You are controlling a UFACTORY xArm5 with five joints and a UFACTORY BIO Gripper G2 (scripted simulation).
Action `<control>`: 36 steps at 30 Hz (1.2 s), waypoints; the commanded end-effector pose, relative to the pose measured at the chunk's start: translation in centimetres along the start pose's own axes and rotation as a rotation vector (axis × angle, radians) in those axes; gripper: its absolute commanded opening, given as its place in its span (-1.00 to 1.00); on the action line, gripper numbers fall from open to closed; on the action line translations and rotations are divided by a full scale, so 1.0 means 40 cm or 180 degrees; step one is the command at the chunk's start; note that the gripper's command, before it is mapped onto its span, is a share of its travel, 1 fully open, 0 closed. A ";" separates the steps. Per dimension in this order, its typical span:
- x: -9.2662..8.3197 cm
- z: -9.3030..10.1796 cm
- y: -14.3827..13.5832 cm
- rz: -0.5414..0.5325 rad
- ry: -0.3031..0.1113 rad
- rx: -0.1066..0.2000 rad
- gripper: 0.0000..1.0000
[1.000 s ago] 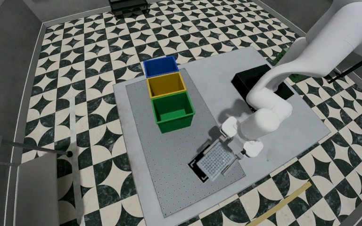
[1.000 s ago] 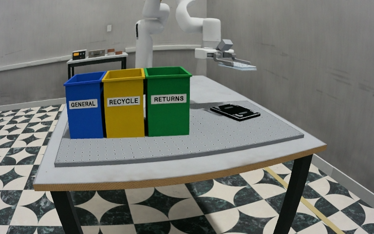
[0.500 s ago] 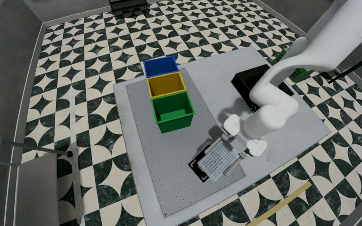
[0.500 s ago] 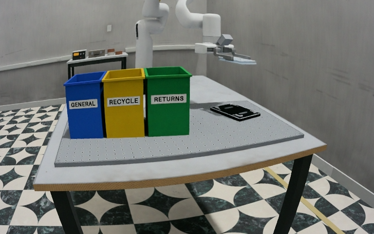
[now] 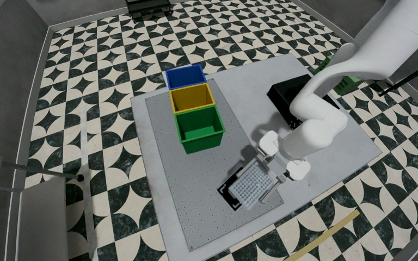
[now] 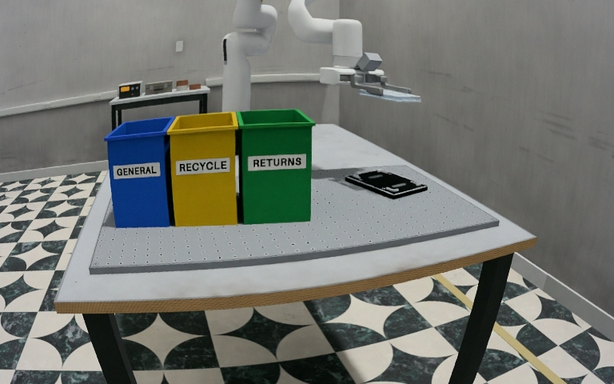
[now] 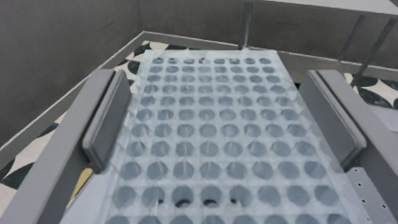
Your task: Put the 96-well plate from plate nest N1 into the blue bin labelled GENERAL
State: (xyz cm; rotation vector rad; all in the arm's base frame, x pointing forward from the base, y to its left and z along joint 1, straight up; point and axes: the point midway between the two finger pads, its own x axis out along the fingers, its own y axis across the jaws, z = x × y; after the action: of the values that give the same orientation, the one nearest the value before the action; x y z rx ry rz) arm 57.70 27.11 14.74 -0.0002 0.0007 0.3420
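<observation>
Plate [image 5: 252, 184] [image 6: 393, 96] [image 7: 210, 131] in the claw [image 5: 250, 188] [image 6: 392, 91] [image 7: 221, 121], nest [image 5: 227, 191] [image 6: 386, 182] lower than the claw; well apart from it, RETURNS bin [image 5: 202, 143] [image 6: 277, 194], then RECYCLE bin [image 5: 192, 99] [image 6: 205, 194], GENERAL bin [image 5: 185, 76] [image 6: 140, 199] farthest

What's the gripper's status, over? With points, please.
Gripper [image 5: 253, 184] [image 6: 380, 90] [image 7: 224, 121] shut on 96-well plate [image 5: 251, 186] [image 6: 391, 96] [image 7: 207, 131], held above the table. Green and yellow bins [image 5: 201, 147] [image 6: 277, 194]; [image 5: 192, 99] [image 6: 205, 199] stand before blue GENERAL bin [image 5: 186, 76] [image 6: 140, 199]. All three upright.
</observation>
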 end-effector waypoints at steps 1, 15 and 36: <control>0.002 0.005 0.000 0.0000 -0.0013 0.0002 -1.00; -0.022 0.003 -0.097 -0.1273 -0.0012 0.0005 -1.00; -0.058 0.001 -0.242 -0.1374 -0.0012 0.0004 -1.00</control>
State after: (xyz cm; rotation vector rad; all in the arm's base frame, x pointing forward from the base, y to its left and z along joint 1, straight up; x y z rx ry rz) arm 58.59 17.90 14.59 -0.0004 0.0007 -0.0904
